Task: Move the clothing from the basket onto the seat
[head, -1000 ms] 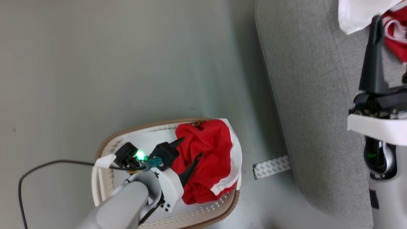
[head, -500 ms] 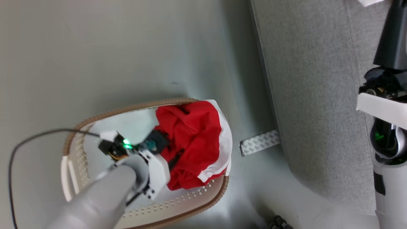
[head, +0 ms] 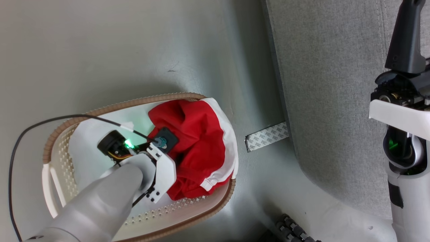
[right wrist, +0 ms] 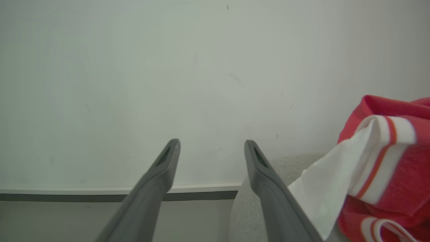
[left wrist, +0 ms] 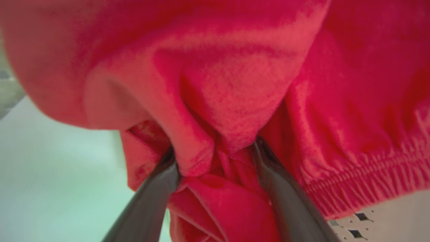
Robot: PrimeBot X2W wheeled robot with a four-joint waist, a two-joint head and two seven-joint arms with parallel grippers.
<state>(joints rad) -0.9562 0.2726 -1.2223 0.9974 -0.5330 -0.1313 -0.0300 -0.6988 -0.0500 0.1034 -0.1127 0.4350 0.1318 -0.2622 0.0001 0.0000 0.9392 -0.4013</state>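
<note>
Left gripper (left wrist: 215,156), fingers spread astride a fold, sits buried in the red clothing (head: 198,141) heaped at the basket's (head: 134,102) seat-side end. Best bet: pinch deep, lift straight up, clear the rim, then swing to the seat (head: 329,101). Heap's long axis runs near rim to far rim – white trim twd seat. Right gripper (right wrist: 211,144) spread, empty.

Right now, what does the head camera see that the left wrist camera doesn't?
Head view, not the wrist's: the basket with its woven rim, the grey seat, a tape strip on the floor. Wrist view, not the head's: the left gripper's open fingers sunk into the clothing, and a gathered elastic hem. Both: the red clothing and white basket plastic.
</note>
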